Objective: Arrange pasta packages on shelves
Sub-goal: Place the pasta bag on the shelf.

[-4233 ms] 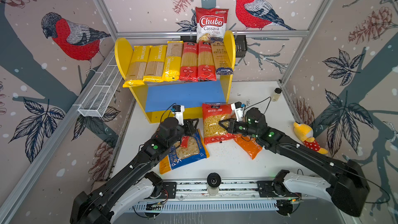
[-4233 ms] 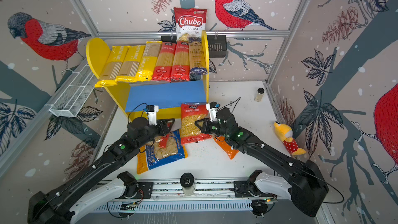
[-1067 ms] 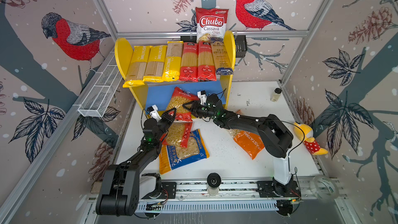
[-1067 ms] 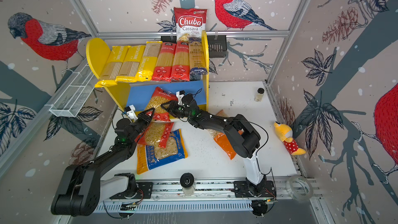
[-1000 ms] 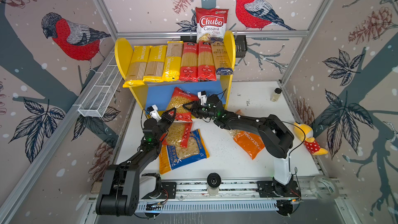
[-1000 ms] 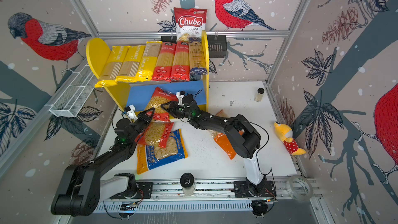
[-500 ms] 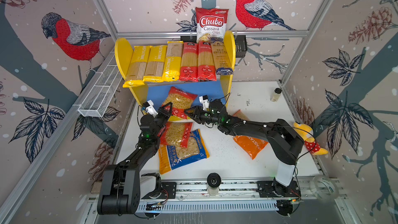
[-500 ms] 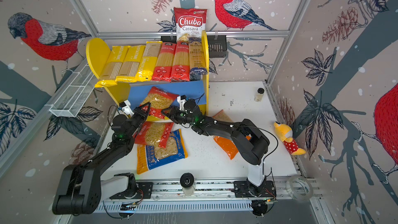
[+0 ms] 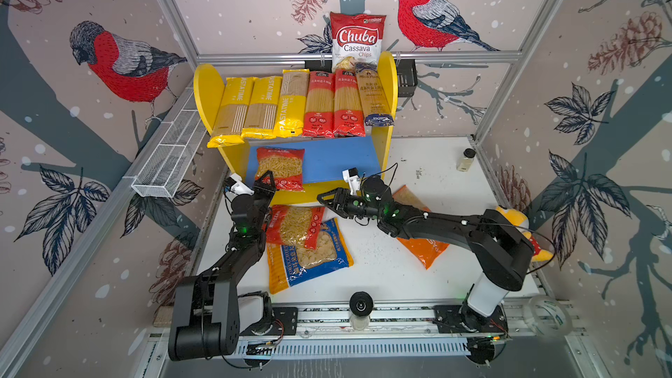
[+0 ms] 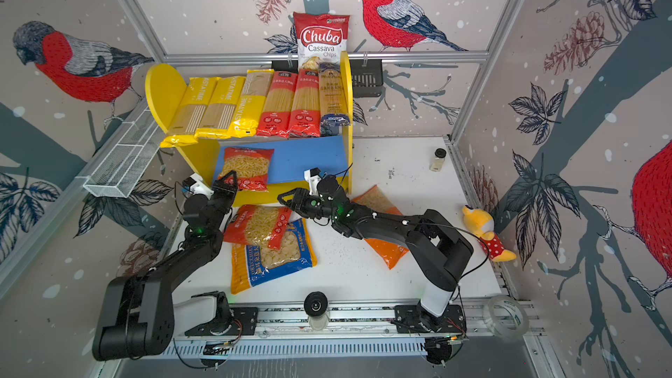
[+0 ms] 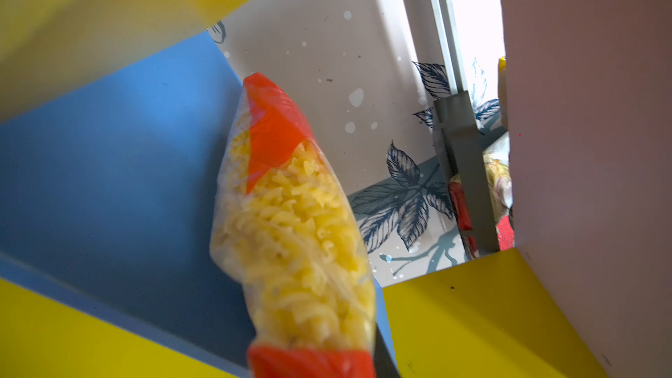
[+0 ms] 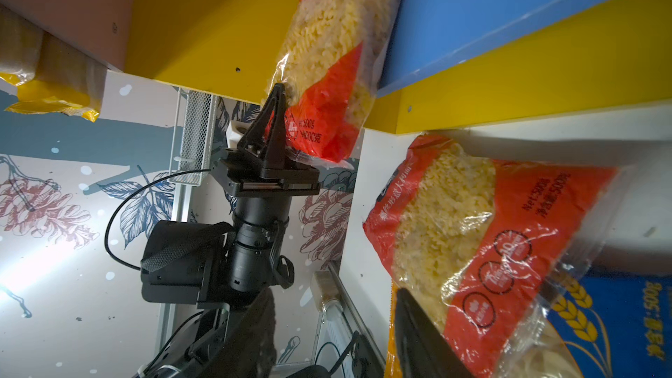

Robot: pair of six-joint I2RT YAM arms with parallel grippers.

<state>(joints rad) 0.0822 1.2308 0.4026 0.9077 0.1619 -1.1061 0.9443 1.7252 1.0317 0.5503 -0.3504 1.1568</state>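
1. Pressed together on the near-left corner of a red fusilli bag (image 9: 280,169): left gripper (image 9: 267,180), the pinch on the plastic edge plain in the right wrist view (image 12: 276,103).
2. Spread and holding nothing: right gripper (image 9: 329,201), hovering just before the front of the shelves (image 9: 205,85).
3. Flat on the blue lower board (image 9: 338,161), toward its left side, long axis front to back, near end past the front lip.
4. Probably next: letting go and drawing the left arm straight back.
5. Just under the right fingertips, on the table (image 9: 381,270): far corner of a second red bag (image 9: 294,225), slanted across a blue-yellow bag (image 9: 309,256); likely that arm's pick.
6. Beneath the right forearm: orange bag (image 9: 422,249).
7. Upper tier filled with spaghetti packs (image 9: 320,107).
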